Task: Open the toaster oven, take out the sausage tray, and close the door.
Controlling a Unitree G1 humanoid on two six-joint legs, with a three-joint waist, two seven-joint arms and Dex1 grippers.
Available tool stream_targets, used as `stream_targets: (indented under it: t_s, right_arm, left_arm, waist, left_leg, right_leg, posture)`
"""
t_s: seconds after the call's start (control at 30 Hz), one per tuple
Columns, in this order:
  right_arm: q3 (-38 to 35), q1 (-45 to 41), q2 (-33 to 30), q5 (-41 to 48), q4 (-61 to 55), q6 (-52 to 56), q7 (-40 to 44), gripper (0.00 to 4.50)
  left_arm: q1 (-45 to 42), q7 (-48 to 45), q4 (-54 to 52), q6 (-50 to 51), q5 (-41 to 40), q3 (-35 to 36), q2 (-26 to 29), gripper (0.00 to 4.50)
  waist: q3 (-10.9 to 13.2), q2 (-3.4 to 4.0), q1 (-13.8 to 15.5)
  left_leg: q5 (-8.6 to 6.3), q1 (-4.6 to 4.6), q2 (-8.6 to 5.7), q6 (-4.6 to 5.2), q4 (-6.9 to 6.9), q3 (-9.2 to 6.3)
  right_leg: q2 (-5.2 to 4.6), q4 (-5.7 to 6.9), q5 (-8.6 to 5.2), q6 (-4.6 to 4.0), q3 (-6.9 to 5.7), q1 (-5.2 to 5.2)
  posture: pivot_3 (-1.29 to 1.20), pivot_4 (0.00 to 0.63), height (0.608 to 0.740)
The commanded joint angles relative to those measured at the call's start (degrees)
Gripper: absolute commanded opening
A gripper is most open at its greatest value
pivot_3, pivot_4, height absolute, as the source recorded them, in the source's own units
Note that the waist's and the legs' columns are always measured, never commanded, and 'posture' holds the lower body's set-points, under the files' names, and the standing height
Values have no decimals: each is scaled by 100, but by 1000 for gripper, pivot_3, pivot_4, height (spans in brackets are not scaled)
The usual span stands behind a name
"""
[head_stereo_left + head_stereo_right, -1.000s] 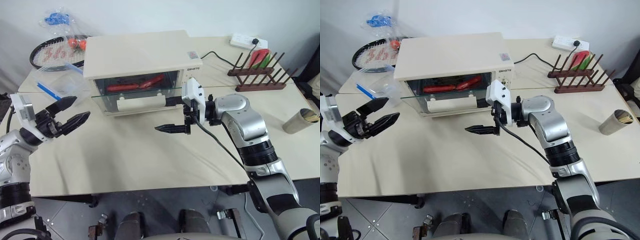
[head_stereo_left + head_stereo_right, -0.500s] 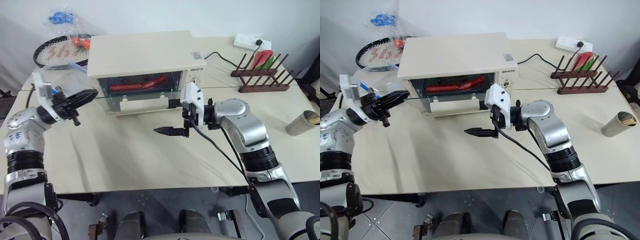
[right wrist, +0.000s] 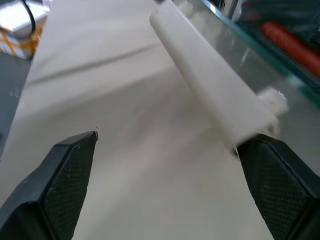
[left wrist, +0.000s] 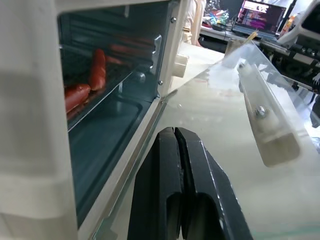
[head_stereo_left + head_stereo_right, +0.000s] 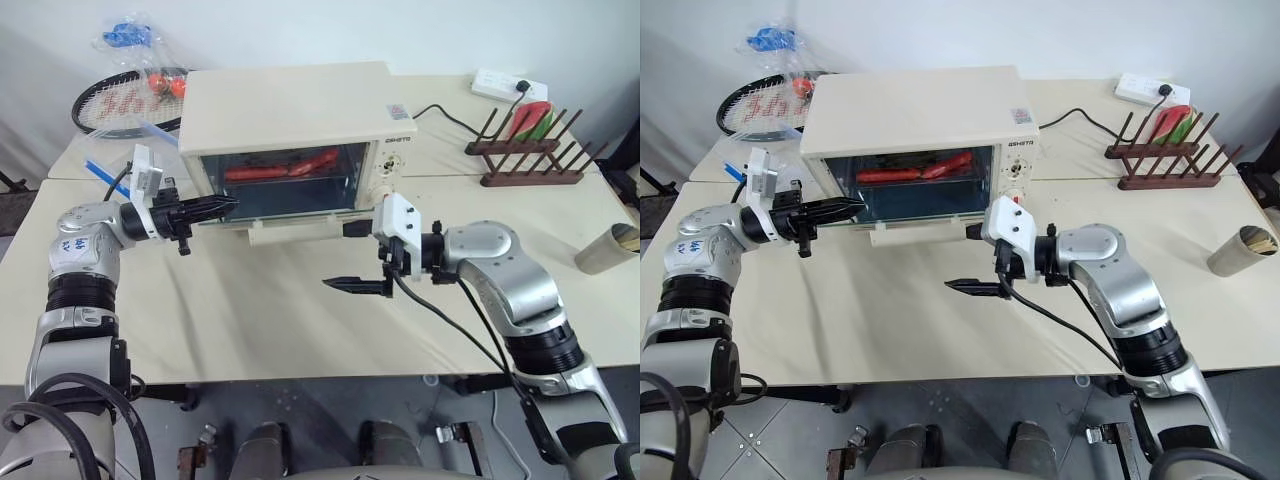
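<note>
The toaster oven (image 5: 300, 120) is standing with its door (image 5: 290, 215) partway lowered. The sausage tray (image 5: 285, 167) is sitting inside. The left gripper (image 5: 215, 208), fingers pressed together and empty, is pointing at the opening, likely lining up to push the door down from behind. The right gripper (image 5: 350, 258), fingers spread wide, is hovering beside the handle (image 5: 300, 231), holding nothing.

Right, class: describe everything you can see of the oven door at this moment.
The door is a clear glass panel with a wide cream bar handle bolted along its free edge. It hangs partly lowered, still slanting up, hinged at the bottom front of the toaster oven, leaving the cavity open with red sausages visible inside. The left gripper, fingers shut, sits at the door's left edge by the hinge. The right gripper, open, is at the handle's right end; contact is unclear.
</note>
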Motion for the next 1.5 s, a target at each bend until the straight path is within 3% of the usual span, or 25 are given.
stream_targets:
  t_s: [0.03, 0.23, 0.37, 0.67, 0.93, 1.2, 1.5]
  right_arm:
    - [-100, 235, -279, -51, -363, 99, -124, 4500]
    - [-345, 782, -1097, -242, -511, 137, -135, 4500]
    - [-730, 1455, -2225, -72, -981, 306, 350, 4500]
    - [-1735, 1308, -2579, 632, -1308, 802, 221, 4500]
    - [-1163, 373, -2106, 602, -1429, 911, -259, 4500]
    - [-209, -692, -1091, 149, -1014, 663, -764, 4500]
    - [911, -1297, 15, -1296, -214, 17, -1693, 4500]
  left_arm:
    - [-229, -100, 80, -145, 74, 32, 15, 29]
    - [-201, -327, 95, -167, 273, -116, 18, 29]
    - [-89, -533, 19, -191, 495, -370, 10, 29]
    - [-10, -655, -64, -364, 962, -816, 54, 29]
    - [172, -474, -188, -897, 1622, -1288, 107, 29]
    - [494, -334, -528, -1109, 1633, -1268, 79, 29]
    - [1392, 83, -1795, -662, 158, 0, -220, 29]
  waist:
    - [0, -1, 2]
    - [1, -3, 5]
    - [4, -7, 60]
    - [8, -14, 125]
    - [8, -14, 143]
    - [8, -14, 128]
    - [8, -14, 78]
  left_leg:
    - [0, 0, 0, 0, 2, 0]
    - [-1, -1, 0, 2, 6, 6]
    - [-3, -5, -2, 6, 5, 7]
    - [-4, -5, 8, 8, 28, 35]
    - [-5, -8, 8, 9, 38, 38]
    - [-7, -8, 10, 13, 45, 37]
    - [-9, -11, 16, 11, 47, 26]
  right_leg:
    - [0, 0, 0, 0, 0, 1]
    - [-1, -2, 0, 0, 2, 1]
    - [-2, -7, 0, 0, 2, 1]
    - [-1, -19, 0, 0, 4, 1]
    - [-1, -18, 0, 0, 7, 1]
    - [-1, -7, 0, 0, 7, 0]
    - [0, 5, 0, -1, 3, -5]
  posture:
    - [0, 150, 740]
    - [0, 150, 740]
    - [0, 150, 740]
    - [0, 150, 740]
    - [0, 150, 740]
    - [0, 150, 740]
    - [0, 150, 740]
